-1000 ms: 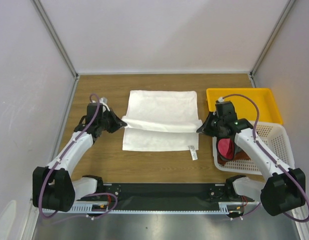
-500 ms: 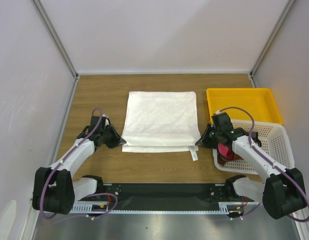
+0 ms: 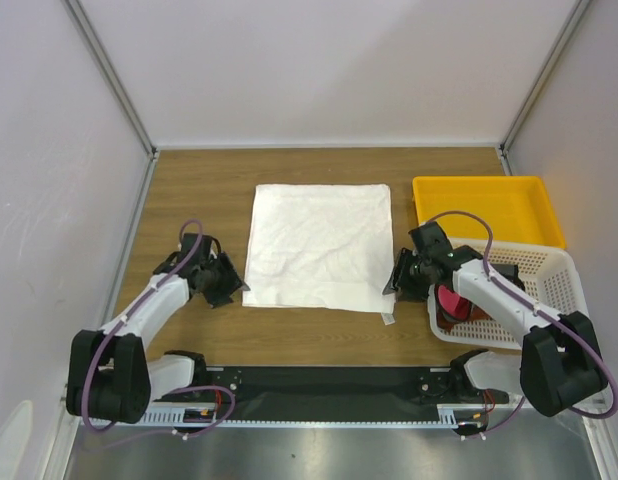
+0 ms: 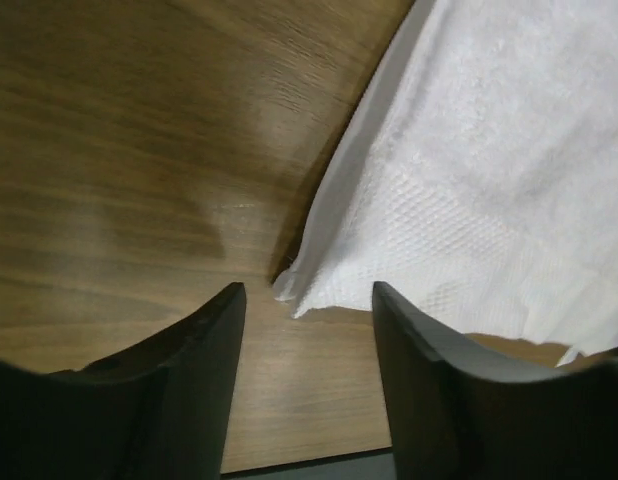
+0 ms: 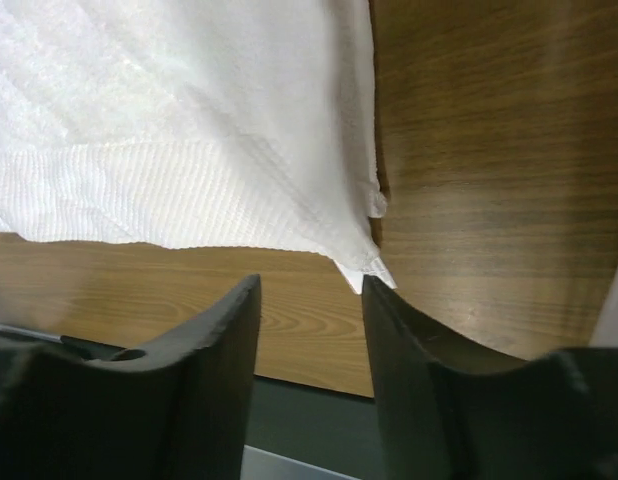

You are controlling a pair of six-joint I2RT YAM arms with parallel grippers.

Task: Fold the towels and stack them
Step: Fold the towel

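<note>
A large white towel [image 3: 319,245] is laid flat in the middle of the wooden desk [image 3: 199,190], and doubled layers are seen at its near edge. A small tag [image 3: 389,318] pokes out at its near right corner. The left end effector [image 3: 229,287] is held just off the near left corner and the right end effector [image 3: 394,284] just off the near right corner. Both have their jaws apart and grip nothing. To the right, a white basket [image 3: 549,270] holds a pink towel [image 3: 451,297] and a reddish-brown towel [image 3: 451,322]. A yellow tray [image 3: 489,210] is set beyond it. Bare wood is seen left of the white towel and past its far edge.
</note>
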